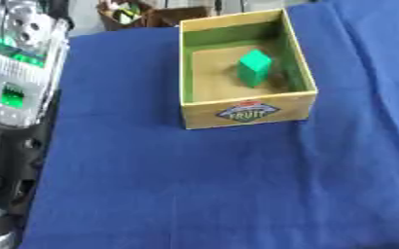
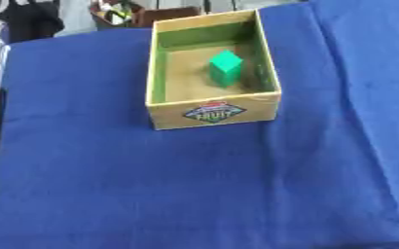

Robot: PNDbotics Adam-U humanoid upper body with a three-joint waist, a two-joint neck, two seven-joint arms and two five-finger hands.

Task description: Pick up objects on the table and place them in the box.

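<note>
Open-topped rectangular wooden box [image 1: 245,113] with green-painted inner walls sits in the upper middle of the frame, on a table covered by a wrinkled dark blue cloth [image 1: 194,185]. Box front wall carries a diamond-shaped label reading FRUIT [image 1: 247,111]. Inside the box, a bright green block [image 1: 254,68] stands on the tan floor, toward the right wall and near the far half, apart from the front wall. No loose task item shows on the cloth around the box.

Left edge of the left eye view: a silver and clear robot arm section with green lights [image 1: 15,63] in the upper left, black parts below it running down to the lower left corner. Whether a hand is part of this cannot be made out, so finger state cannot be told. Right hand shows in neither view.

Top edge, just behind the box: a small dark brown container holding mixed coloured bits [image 2: 117,14], too blurred to identify.
</note>
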